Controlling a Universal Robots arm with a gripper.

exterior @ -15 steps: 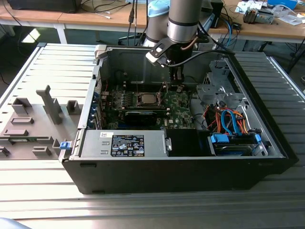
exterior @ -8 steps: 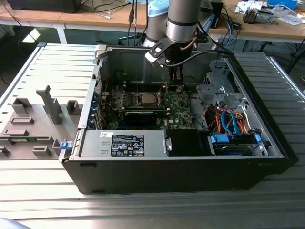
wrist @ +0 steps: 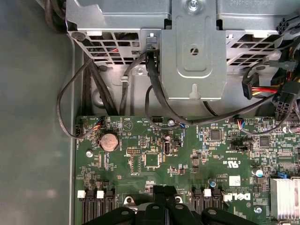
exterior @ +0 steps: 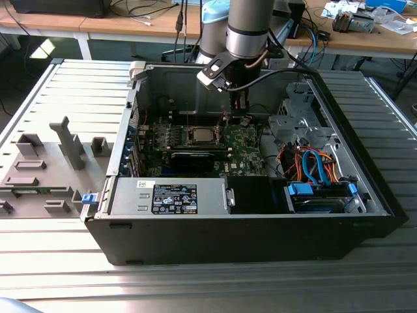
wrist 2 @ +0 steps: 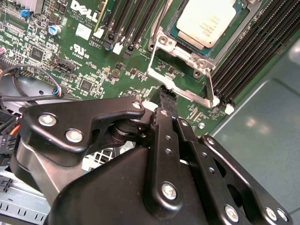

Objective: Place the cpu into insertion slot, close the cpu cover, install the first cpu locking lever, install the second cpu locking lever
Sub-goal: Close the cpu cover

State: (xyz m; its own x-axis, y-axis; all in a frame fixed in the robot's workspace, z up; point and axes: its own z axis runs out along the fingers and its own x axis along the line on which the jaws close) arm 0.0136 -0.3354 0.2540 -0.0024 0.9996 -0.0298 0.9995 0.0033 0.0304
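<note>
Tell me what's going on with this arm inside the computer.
A robot arm's gripper hangs inside an open computer case, just above the motherboard. The cpu is already seated on the board, and the cpu cover still stands open beside it. The gripper tip sits at the edge of that cover, next to a thin locking lever. Whether either lever is latched can't be told from here.

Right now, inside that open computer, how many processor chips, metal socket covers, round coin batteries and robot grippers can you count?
cpu: 1
cpu cover: 1
coin battery: 1
gripper: 1
Total: 4
</note>
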